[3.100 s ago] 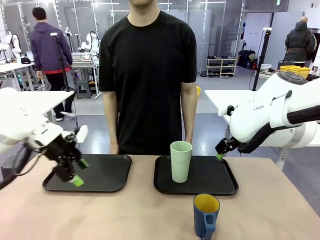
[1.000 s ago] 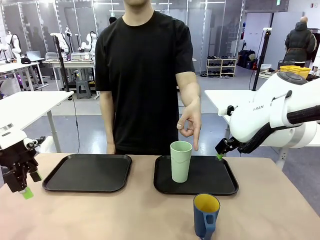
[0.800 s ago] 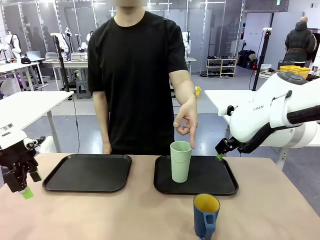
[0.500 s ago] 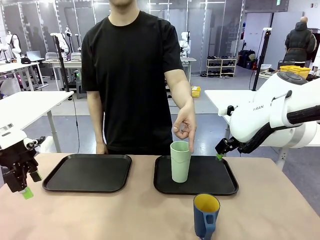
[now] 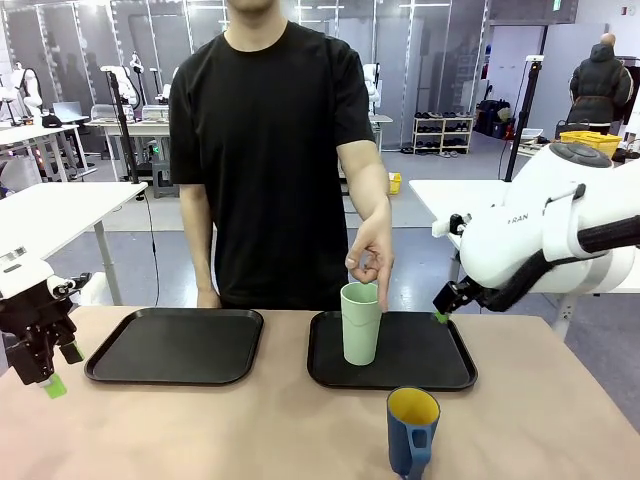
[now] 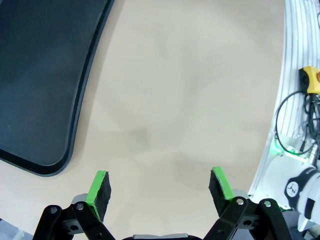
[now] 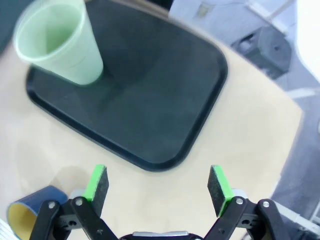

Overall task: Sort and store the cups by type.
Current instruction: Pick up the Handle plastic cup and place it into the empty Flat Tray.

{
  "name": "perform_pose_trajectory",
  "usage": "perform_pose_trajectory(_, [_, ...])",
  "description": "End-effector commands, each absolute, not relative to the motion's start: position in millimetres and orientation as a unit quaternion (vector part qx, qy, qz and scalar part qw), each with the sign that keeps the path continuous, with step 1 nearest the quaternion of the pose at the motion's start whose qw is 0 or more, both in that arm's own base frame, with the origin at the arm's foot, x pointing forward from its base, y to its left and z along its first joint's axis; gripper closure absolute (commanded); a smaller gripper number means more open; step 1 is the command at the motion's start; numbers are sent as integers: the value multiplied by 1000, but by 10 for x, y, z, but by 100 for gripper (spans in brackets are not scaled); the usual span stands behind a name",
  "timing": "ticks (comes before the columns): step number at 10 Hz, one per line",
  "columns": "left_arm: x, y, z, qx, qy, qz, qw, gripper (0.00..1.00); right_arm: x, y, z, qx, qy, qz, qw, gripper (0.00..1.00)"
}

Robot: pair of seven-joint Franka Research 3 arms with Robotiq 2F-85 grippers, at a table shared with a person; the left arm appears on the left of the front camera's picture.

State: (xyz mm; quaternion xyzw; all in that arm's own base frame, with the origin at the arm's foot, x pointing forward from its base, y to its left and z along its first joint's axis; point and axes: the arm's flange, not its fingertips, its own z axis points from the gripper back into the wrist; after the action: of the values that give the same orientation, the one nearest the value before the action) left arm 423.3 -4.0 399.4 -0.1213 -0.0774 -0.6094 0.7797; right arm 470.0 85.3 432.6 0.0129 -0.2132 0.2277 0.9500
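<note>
Well, from the front the white right arm point(image 5: 540, 235) shows the letters "RAN"; the pale green tumbler point(image 5: 361, 322) stands upright on the right-hand tray point(image 5: 440, 365) with a person's hand point(image 5: 371, 258) at its rim. The blue mug point(image 5: 412, 430) sits on the bench point(image 5: 300, 430) just in front of that tray, and the left tool point(image 5: 62, 368) hangs well apart at the bench's left edge. Through the left wrist, that tool's pads gape over bare bench beside the left tray point(image 6: 40, 100). Through the right wrist, the right tool point(image 7: 157, 187) is spread wide and empty, the tumbler away at upper left, the mug near its left finger.

table point(image 5: 250, 430) bears left tray point(image 5: 175, 345), right tray point(image 5: 430, 350), blue mug point(image 5: 412, 430).
</note>
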Motion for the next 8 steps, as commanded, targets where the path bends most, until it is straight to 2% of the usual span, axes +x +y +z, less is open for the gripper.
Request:
perform_pose_trajectory(1, [4229, -33, 3989, -123, -81, -611, 778, 0, 4573, 684, 4600, -84, -145, 344, 924, 0])
perform_pose_trajectory(3, [4229, -33, 3989, -123, -81, -611, 778, 0, 4446, 528, 4851, -142, -95, 414, 894, 0])
perform_pose_trajectory(5, [4229, -33, 3989, -123, -81, -611, 778, 0, 4387, 431, 5016, -154, -75, 481, 860, 0])
perform_pose_trajectory(8, [4229, -33, 3989, -123, -81, -611, 778, 0, 4283, 465, 4992, -164, -86, 582, 792, 0])
